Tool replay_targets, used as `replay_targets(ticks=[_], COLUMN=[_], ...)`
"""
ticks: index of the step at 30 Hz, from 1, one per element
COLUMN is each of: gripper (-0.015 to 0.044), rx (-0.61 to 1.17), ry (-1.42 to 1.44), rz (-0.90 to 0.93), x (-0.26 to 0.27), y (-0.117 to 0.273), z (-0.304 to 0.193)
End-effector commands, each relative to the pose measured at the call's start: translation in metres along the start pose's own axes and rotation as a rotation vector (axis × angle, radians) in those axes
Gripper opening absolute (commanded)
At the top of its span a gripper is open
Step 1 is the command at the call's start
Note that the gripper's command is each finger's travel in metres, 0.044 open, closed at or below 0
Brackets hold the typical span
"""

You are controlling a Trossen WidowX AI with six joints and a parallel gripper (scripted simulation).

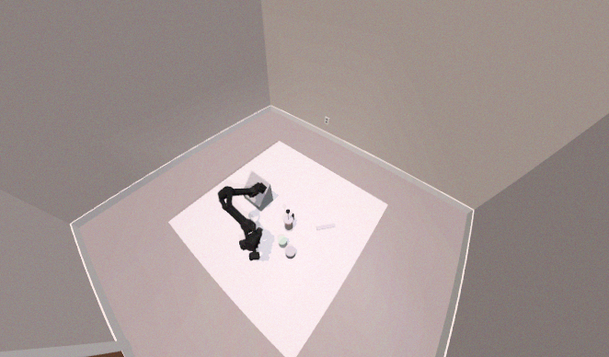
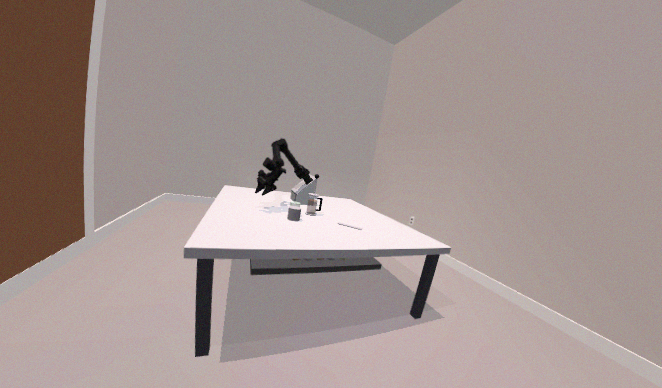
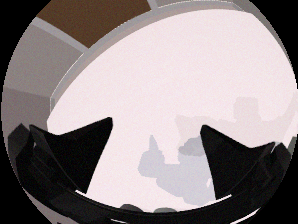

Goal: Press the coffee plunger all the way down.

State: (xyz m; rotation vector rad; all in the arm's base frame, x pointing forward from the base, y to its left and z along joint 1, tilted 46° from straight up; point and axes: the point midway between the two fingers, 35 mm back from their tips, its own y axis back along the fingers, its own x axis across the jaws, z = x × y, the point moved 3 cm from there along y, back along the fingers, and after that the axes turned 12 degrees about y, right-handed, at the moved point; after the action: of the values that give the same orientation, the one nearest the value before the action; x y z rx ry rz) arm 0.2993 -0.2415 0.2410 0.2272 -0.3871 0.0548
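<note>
With its fingers spread wide and holding nothing, the gripper hangs over the table well apart from the coffee press, so it should approach the raised plunger knob from directly above, avoiding sideways nudges.

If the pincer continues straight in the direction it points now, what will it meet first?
Most likely the bare white table top. The open, empty pincer points down at it; only shadows show between the fingers, though depth is unclear.

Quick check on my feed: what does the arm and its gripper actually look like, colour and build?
The arm is all black, slim jointed links on a pale grey wedge-shaped base. The gripper has two black pointed fingers. No cables or markings are discernible.
</note>
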Motion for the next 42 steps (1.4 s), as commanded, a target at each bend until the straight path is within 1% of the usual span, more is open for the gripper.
replay_targets(ticks=[1, 8, 14, 20, 26, 28, 31, 34, 38, 42], gripper=[0.0440, 0.0440, 0.0440, 0.0440, 0.0440, 0.0440, 0.0440, 0.0440, 0.0440, 0.0440], rx=[0.069, 0.122, 0.083, -0.045, -0.264, -0.323, -0.329, -0.323, -0.329, -0.334], ry=[0.200, 0.550, 0.879, 1.188, 1.459, 1.509, 1.517, 1.518, 1.514, 1.511], rz=[0.136, 0.373, 0.607, 0.856, 1.103, 1.154, 1.160, 1.159, 1.157, 1.155], x=[0.016, 0.017, -0.006, -0.046, -0.095, -0.106, -0.108, -0.110, -0.116, -0.116], y=[0.060, 0.153, 0.233, 0.300, 0.349, 0.357, 0.355, 0.342, 0.312, 0.307], z=[-0.033, -0.079, -0.108, -0.123, -0.129, -0.129, -0.132, -0.142, -0.158, -0.159])
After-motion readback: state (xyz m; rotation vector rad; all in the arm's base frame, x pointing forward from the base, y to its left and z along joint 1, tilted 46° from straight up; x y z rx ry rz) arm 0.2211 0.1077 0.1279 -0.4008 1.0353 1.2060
